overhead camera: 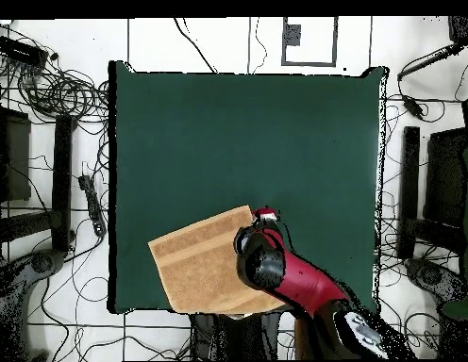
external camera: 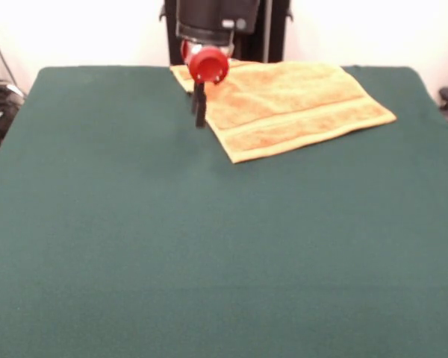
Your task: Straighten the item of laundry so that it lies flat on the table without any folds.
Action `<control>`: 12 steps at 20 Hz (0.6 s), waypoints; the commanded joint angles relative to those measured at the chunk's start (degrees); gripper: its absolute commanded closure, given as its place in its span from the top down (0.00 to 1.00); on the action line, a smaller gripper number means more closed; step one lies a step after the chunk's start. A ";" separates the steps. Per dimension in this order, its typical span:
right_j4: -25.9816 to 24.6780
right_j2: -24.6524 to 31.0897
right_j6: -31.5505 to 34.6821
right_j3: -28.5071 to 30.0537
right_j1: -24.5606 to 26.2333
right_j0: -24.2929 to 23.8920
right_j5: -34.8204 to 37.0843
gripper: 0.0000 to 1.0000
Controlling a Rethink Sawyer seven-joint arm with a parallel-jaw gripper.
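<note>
The orange-yellow towel (external camera: 291,104) lies spread out on the dark green table (external camera: 209,246), at its far right side next to the robot's pedestal. A woven band runs along the towel's near edge, and the cloth is slightly rumpled at its far left corner. In the overhead view the towel (overhead camera: 200,264) sits at the table's (overhead camera: 247,132) bottom edge, left of the arm. My gripper (external camera: 200,112) hangs from the red wrist, right at the towel's left edge and low over the table. In the overhead view the gripper (overhead camera: 266,217) is at the towel's upper right corner.
The red and black arm (overhead camera: 304,283) reaches in from the bottom of the overhead view and covers the towel's right edge. Cables and stands lie on the floor around the table (overhead camera: 49,94).
</note>
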 commanded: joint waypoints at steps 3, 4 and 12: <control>9.07 10.88 23.08 2.43 8.25 0.69 -11.89 1.00; 9.97 11.73 24.11 2.86 8.54 0.60 -12.40 1.00; 27.74 -2.95 15.84 3.01 -1.37 15.36 11.95 1.00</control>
